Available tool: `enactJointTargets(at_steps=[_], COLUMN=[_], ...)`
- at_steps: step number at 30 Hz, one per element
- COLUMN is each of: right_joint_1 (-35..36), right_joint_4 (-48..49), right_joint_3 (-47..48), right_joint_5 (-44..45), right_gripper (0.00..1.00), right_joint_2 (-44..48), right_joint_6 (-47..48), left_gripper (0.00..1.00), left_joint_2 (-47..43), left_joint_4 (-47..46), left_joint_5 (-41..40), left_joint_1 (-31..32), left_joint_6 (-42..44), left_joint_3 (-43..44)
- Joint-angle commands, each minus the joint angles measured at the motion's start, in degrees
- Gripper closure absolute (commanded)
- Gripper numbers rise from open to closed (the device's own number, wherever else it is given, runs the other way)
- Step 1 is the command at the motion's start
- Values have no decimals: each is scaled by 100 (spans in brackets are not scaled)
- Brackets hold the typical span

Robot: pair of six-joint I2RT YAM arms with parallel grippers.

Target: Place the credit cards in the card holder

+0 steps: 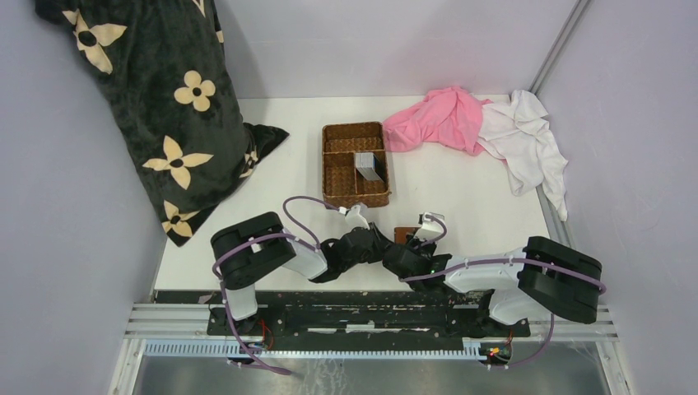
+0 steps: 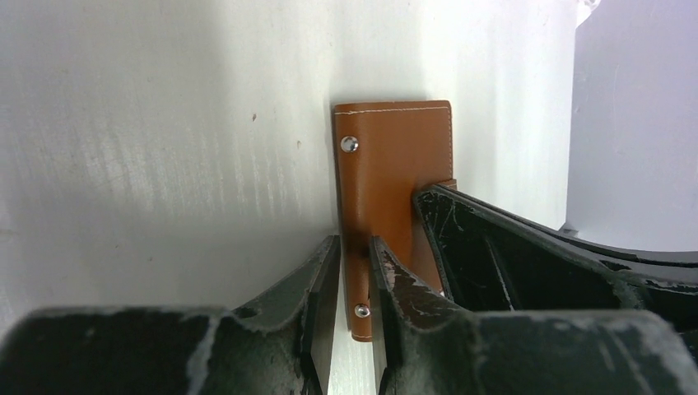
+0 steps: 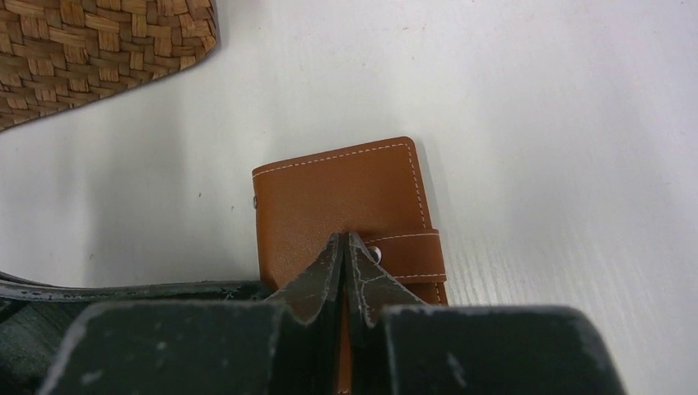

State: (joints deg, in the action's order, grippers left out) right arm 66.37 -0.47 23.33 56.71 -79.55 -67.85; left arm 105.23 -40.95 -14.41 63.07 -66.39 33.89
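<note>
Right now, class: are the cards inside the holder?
No, the cards stand in the basket, apart from the holder.

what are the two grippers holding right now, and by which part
Both hold the brown wallet: the left gripper pinches its edge with the two snaps, and the right gripper is shut at the strap's tab end.

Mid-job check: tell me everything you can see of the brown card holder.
The small brown leather card holder lies folded and flat on the white table, near the woven wicker basket. It has pale edge stitching, silver snap studs and a strap tab. The left tool pinches its studded edge; the right tool is shut on the strap tab.
</note>
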Motion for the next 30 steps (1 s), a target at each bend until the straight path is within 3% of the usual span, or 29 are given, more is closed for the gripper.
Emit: enactJointTargets(at_steps=[1,13,30], right_joint_1=[52,18,12], right_joint_4=[-1615,-1361,-798], right_joint_3=[-148,165,753], right_joint_5=[-692,-553,-610], right_gripper=[88,62,59], right_joint_2=[95,387,1090], right_joint_6=[-9,708,2179], left_gripper=[69,66,66], left_joint_2=[113,-607,-723], left_joint_4=[2308,3065,3049], left_joint_5=[-127,-421,-310], left_joint_1=[-5,-5,57], left_joint_6=[639,927,963], left_joint_3=[-250,60,218])
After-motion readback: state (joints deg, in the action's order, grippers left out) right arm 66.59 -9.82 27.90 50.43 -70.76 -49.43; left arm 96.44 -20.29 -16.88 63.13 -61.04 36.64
